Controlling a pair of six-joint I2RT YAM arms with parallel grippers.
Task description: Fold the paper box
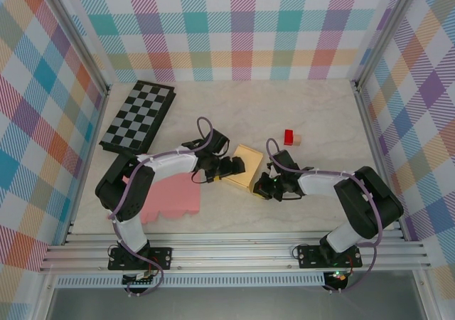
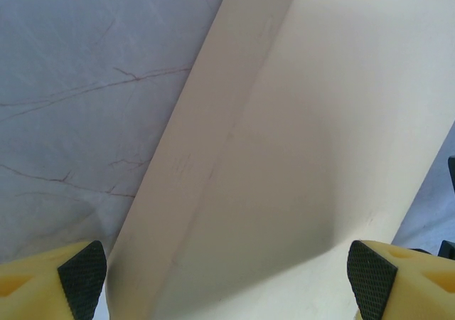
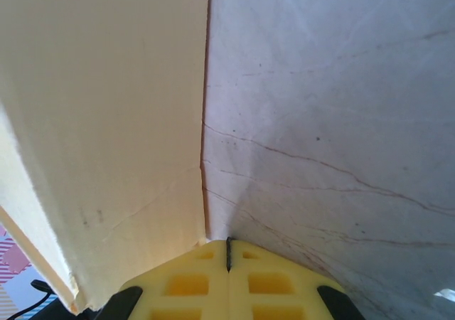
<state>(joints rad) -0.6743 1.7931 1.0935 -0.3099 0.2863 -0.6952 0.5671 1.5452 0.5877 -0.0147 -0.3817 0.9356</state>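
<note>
Plaid walls point(image 1: 242, 28) close in your pale, marble-veined surface point(image 1: 320, 121) on three sides. Near its middle lies the box point(image 1: 247, 165), a flat tan shape turned at a slant, with both arms reaching in to it. From above you see only its closed upper face, so you cannot tell whether anything is inside. Your left gripper point(image 1: 234, 167) is at the box's left edge. Its wrist view shows the jaws spread wide, the black pads point(image 2: 82, 274) in the two lower corners and a cream panel with a long slanting crease spanning the space between them. Your right gripper point(image 1: 261, 188) sits at the box's near right corner. In its wrist view the yellow fingers point(image 3: 192, 284) are pressed together with nothing between them, just beside the box's edge where it meets the surface. A checkerboard point(image 1: 137, 117) lies far left, a pink sheet point(image 1: 170, 199) rests near the left arm, and a red block point(image 1: 289, 136) touches a small tan block point(image 1: 298, 140) beyond the box.
</note>
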